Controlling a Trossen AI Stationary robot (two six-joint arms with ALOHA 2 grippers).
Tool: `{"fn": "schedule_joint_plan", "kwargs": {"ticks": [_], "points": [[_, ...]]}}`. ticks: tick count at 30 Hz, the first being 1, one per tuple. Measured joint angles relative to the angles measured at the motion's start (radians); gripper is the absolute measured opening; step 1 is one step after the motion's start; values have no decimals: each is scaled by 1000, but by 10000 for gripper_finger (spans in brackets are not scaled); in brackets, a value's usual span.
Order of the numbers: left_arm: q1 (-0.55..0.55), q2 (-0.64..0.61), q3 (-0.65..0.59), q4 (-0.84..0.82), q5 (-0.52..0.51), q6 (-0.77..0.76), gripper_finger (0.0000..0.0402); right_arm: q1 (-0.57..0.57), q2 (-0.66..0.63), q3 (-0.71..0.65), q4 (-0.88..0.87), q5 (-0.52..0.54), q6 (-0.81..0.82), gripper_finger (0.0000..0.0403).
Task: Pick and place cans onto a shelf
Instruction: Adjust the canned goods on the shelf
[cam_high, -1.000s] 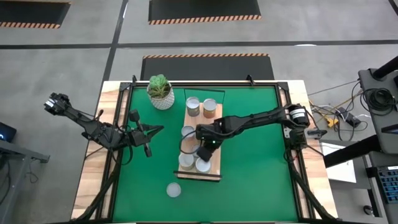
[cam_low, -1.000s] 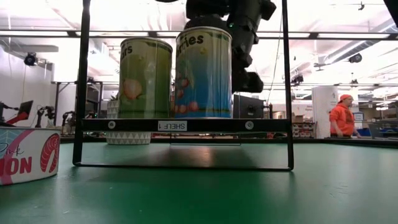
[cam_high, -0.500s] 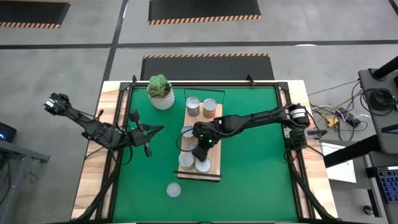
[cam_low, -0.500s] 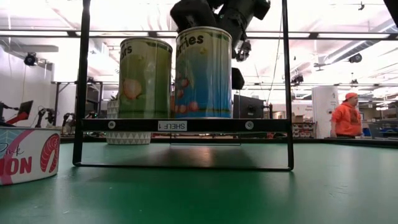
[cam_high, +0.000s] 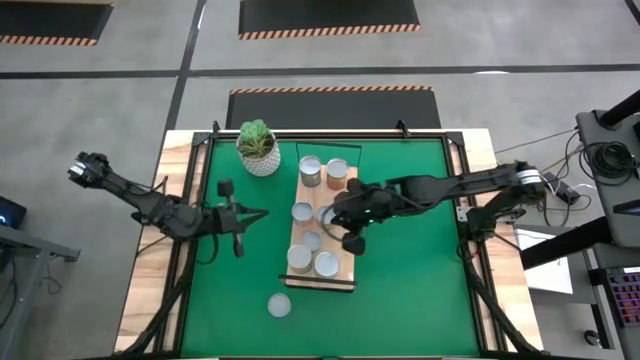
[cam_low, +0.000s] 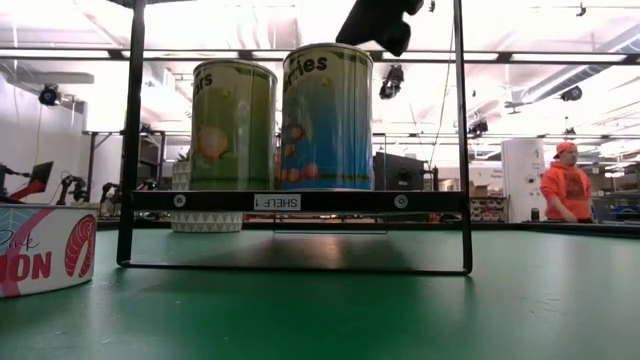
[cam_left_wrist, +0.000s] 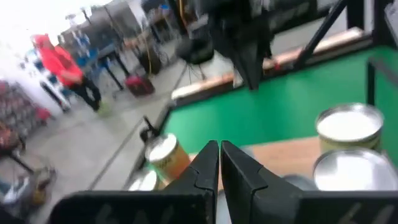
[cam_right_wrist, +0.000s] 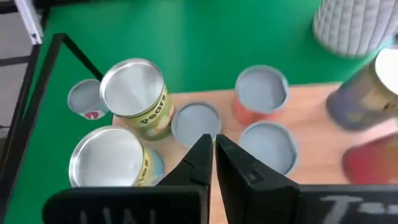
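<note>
The shelf (cam_high: 346, 262) is a light wooden board raised above the green mat on a black frame, and it carries several cans. Two tall ones (cam_high: 311, 170) (cam_high: 337, 172) stand at its far end, low ones (cam_high: 302, 212) in the middle, and two (cam_high: 298, 258) (cam_high: 326, 264) at its near end. One more can (cam_high: 279, 305) stands on the mat near the front. My right gripper (cam_high: 350, 238) hangs shut above the shelf's right edge, over the low cans (cam_right_wrist: 196, 121), holding nothing. My left gripper (cam_high: 236, 216) is shut and empty over the mat, left of the shelf.
A white pot with a green plant (cam_high: 258, 147) stands at the mat's far left. In the low view the shelf's black frame (cam_low: 300, 201) bears two tall cans (cam_low: 235, 125) (cam_low: 328, 118), and a salmon-labelled can (cam_low: 40, 250) is at the left. A person in orange (cam_low: 567, 190) stands far behind.
My right gripper has risen from low among the cans on the shelf, rolling as it went. It has stayed shut. The cans stand where they were.
</note>
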Motion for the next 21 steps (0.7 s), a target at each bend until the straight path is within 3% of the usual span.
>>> {"fn": "schedule_joint_plan", "kwargs": {"ticks": [4,8,10,21], "points": [[151,78,66,-89,179,-82,0,-20,-96,-108,101,0,-97,11],[349,194,105,-133,557,-203,0,-45,-181,-214,187,2,-148,11],[409,241,103,-155,670,-241,0,-50,-215,-274,238,2,-170,11],[439,436,53,44,725,-251,0,-75,-329,-533,534,0,-224,11]]}}
